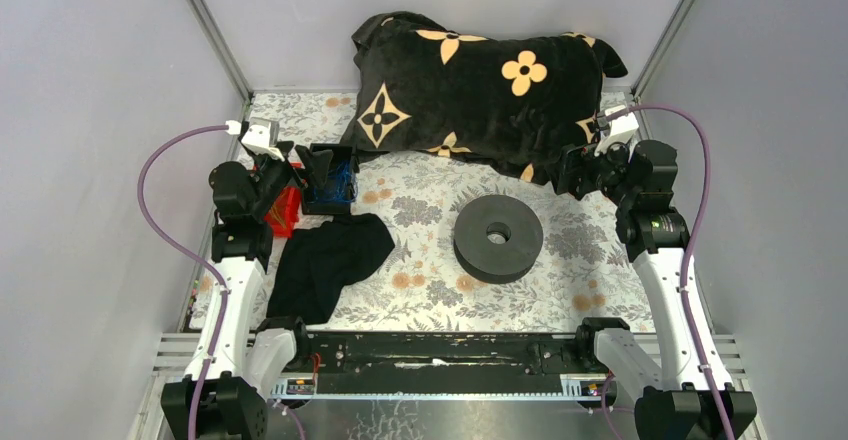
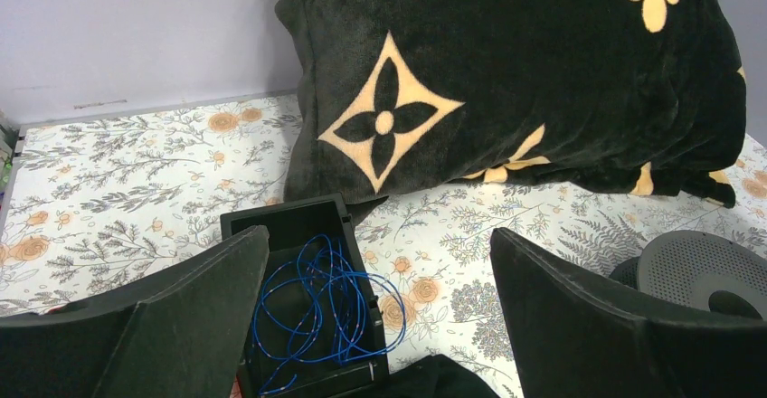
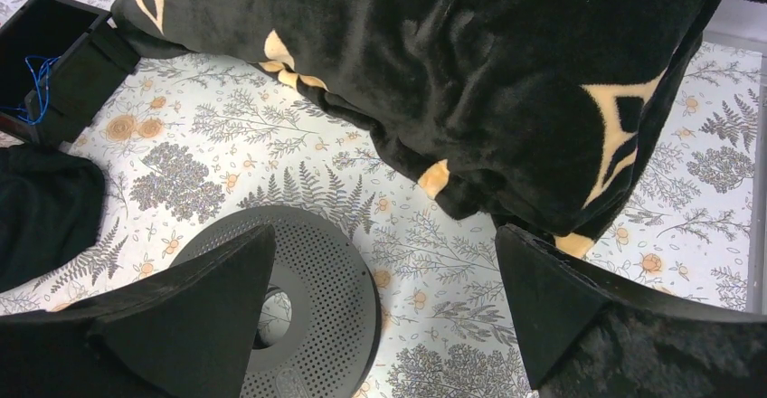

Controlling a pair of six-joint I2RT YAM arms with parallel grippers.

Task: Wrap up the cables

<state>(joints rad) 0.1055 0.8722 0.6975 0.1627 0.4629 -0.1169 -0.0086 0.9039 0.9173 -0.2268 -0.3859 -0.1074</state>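
The thin blue cables (image 2: pixel 317 303) lie tangled in an open black box (image 2: pixel 298 222) at the left of the table; one loop hangs over the box's right wall. The box also shows in the top view (image 1: pixel 331 185), and the cables at the far left of the right wrist view (image 3: pixel 36 77). The black disc-shaped spool (image 1: pixel 498 237) lies flat mid-table; the right wrist view shows it (image 3: pixel 335 280) too. My left gripper (image 1: pixel 308 167) is open and empty, high above the box. My right gripper (image 1: pixel 578 172) is open and empty, beyond the spool's right side.
A big black pillow (image 1: pixel 480 90) with tan flower prints fills the back of the table. A black cloth (image 1: pixel 330 260) lies in front of the box. A red object (image 1: pixel 284 210) sits left of the box. Grey walls close in both sides.
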